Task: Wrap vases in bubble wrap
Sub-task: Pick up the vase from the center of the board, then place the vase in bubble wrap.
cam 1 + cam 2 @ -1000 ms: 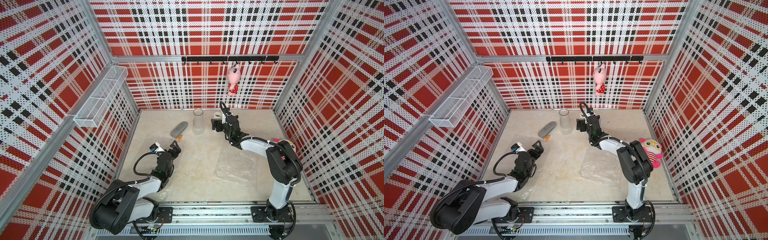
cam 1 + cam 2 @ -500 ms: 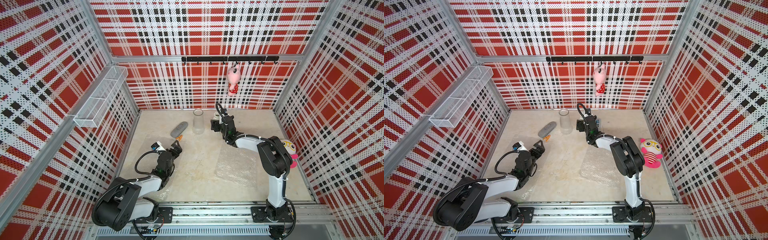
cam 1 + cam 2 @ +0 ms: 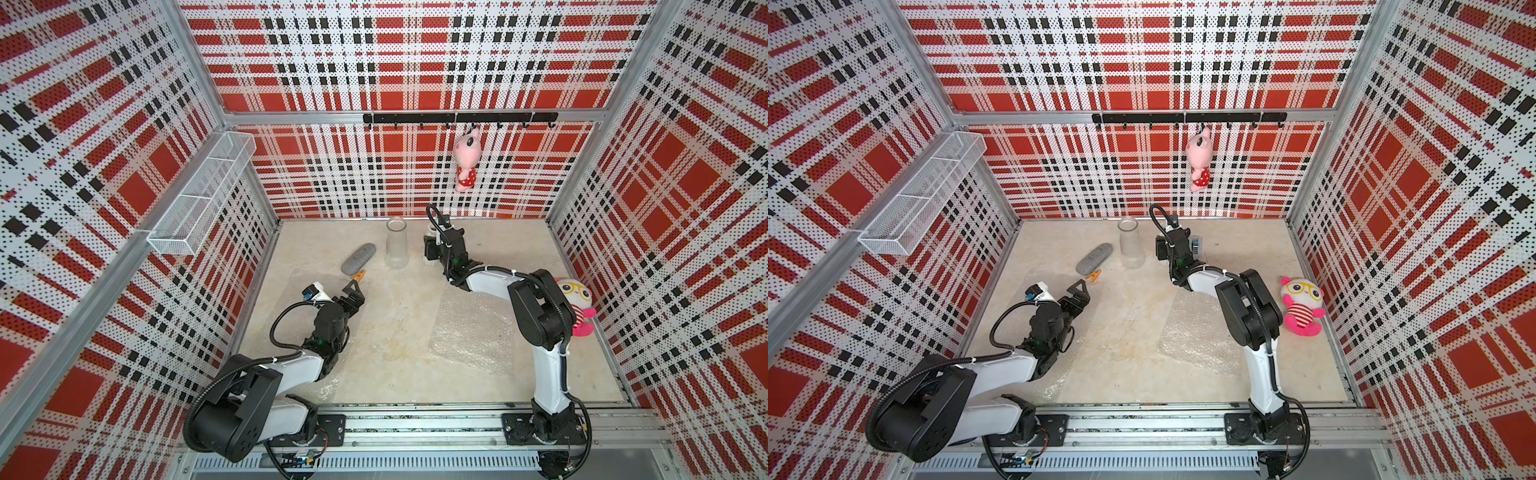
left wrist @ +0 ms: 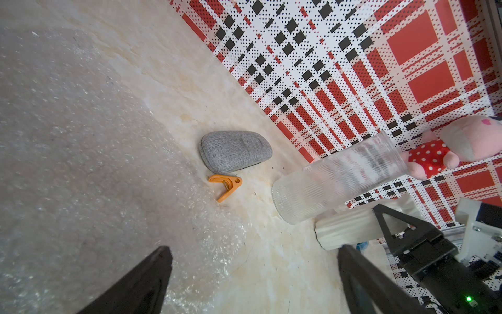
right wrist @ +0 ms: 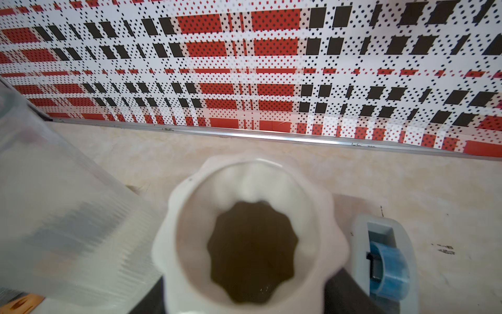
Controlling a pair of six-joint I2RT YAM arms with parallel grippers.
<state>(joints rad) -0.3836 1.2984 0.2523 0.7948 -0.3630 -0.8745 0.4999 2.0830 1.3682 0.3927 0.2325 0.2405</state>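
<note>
The white vase point(image 5: 184, 217) stood upright near the desk's point(image 3: 395, 340) far edge, just beside the clear glass vase point(image 3: 397, 249) on one side and the tape dispenser point(image 5: 385, 258) on the other. It sat inside the right pincer point(image 3: 433, 248), with one dark finger on each side of its body in the right wrist view. Whether they had yet clamped onto it could not be told. A second earlier this pincer had been beside the vase rather than around it. The arm's elbow had then hung over the plush toy point(image 3: 575, 307) by the right edge, which now showed beside it. The left pincer point(image 4: 252, 248) hung released, fingers spread wide, over the bubble wrap point(image 4: 81, 136) along the left edge, much where it had been. A second sheet point(image 3: 469, 328) lay flat toward the front right, touched by neither pincer.
</note>
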